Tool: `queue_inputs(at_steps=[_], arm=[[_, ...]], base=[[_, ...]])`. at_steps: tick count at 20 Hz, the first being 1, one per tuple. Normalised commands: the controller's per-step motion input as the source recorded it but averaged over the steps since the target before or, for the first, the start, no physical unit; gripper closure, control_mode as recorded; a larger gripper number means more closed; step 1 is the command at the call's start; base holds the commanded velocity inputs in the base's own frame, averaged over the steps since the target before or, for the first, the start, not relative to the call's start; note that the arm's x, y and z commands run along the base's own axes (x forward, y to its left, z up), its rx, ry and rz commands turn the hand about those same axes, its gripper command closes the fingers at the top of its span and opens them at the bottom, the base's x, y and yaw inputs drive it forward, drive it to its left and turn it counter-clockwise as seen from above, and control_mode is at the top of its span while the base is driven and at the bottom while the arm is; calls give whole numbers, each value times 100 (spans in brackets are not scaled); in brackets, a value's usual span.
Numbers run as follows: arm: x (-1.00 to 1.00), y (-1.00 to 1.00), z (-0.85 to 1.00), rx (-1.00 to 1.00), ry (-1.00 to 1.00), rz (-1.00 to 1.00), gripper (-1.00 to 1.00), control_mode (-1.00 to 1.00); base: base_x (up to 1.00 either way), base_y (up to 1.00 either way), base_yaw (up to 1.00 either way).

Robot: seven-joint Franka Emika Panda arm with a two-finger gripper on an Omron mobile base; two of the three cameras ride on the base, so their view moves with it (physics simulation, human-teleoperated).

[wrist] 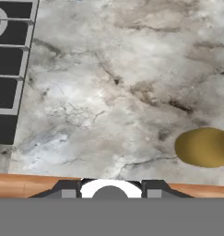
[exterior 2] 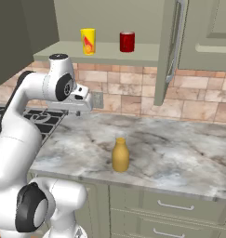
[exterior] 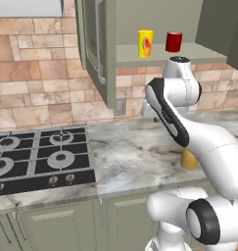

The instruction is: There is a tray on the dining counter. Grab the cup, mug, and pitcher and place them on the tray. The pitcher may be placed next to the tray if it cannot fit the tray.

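Note:
The yellow cup (exterior: 145,43) (exterior 2: 88,41) and the red mug (exterior: 174,42) (exterior 2: 127,42) stand side by side on an open wall shelf above the marbled wall counter. Near that counter's front edge stands the mustard pitcher (exterior 2: 120,155) (wrist: 203,147), upright; my arm partly covers the pitcher (exterior: 188,159) in the left base view. My gripper (exterior 2: 79,111) (wrist: 109,190) hangs over the counter between the stove and the pitcher, pointing down, well below the shelf. Its fingers stand apart with nothing between them. The tray and the dining counter are out of view.
A black gas stove (exterior: 37,154) (wrist: 7,69) takes up the counter's left part. An open cabinet door (exterior: 96,44) (exterior 2: 172,46) juts out beside the shelf. Bare marbled counter (exterior 2: 179,153) stretches right of the pitcher. Drawers (exterior 2: 175,204) sit below the front edge.

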Motion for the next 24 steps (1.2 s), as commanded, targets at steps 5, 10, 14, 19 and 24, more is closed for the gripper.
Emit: queue_inputs(at_steps=[5, 10, 14, 19, 24], arm=[[-2, 0, 0, 0, 0, -1, -100, -100], [-25, 0, 23, 0, -8, -7, -100, -100], [-42, 0, 40, 6, -18, -13, -100, -100], [-55, 0, 49, 16, -19, -21, -100, -100], [-52, -1, 34, 27, -23, -34, -100, -100]], base=[[0, 0, 0], [0, 0, 0], [0, 0, 0], [0, 0, 0], [0, 0, 0]])
